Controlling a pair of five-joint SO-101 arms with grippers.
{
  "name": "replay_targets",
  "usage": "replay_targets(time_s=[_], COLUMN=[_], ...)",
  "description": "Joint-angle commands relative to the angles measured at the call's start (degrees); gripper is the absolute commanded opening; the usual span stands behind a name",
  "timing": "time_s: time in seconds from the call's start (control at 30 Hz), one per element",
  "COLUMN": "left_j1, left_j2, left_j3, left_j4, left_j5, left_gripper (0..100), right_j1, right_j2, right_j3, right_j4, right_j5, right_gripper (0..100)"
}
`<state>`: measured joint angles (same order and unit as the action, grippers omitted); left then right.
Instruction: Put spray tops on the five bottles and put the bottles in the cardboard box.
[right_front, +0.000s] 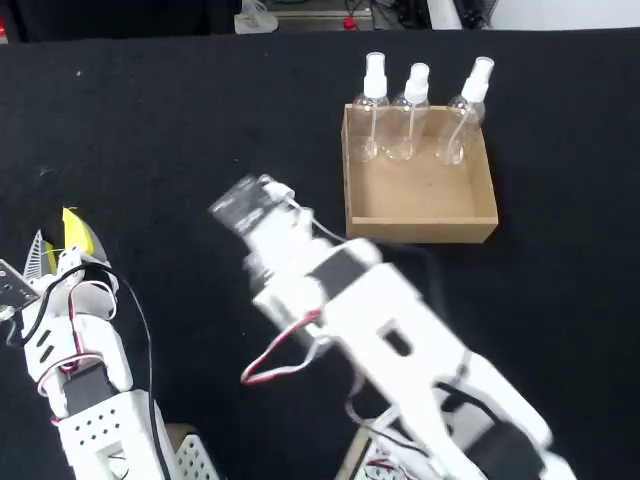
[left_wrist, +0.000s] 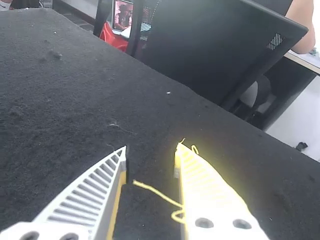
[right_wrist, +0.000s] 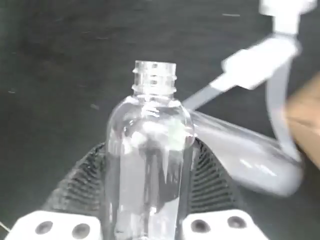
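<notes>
A: Where's the left gripper (left_wrist: 151, 150)?
B: Lower left of the high view, over the black table (right_front: 150, 120). Its jaws are partly open, with nothing between them.
A: And the right gripper (right_wrist: 150, 160)?
B: Middle of that view. Its jaws squeeze a clear bottle (right_wrist: 150, 125) with no top, right between them. A loose spray top (right_wrist: 250, 160) lies just beside it.
A: The cardboard box (right_front: 420, 228)?
B: Upper right. Three capped bottles (right_front: 408, 125) stand along its far wall.
</notes>
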<state>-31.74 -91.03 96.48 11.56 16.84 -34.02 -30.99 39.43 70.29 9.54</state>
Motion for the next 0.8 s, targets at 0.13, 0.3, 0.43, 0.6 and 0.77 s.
replay_targets(time_s=[0.13,0.3,0.43,0.6,0.77], left_j1=[-0.4,-0.7,-0.7,-0.7,-0.7], left_j2=[-0.9,-0.9,-0.9,-0.9,-0.9], left_j3=[1.4,1.4,1.4,1.4,1.4], left_j4=[-0.9,-0.9,-0.9,-0.8,-0.8], left_j5=[0.6,0.6,0.6,0.6,0.6], left_gripper=[16,16,16,16,16], right_j1=[35.9,61.1,75.2,83.7,85.5], right_j2=[-15.0,-13.5,-7.8,0.7,7.5], right_j3=[-11.0,-5.7,0.2,1.0,1.1], right_j4=[21.9,16.1,5.0,-2.1,-9.4], right_j5=[19.0,35.1,42.1,43.8,43.5], right_gripper=[1.6,1.8,1.8,1.8,1.8])
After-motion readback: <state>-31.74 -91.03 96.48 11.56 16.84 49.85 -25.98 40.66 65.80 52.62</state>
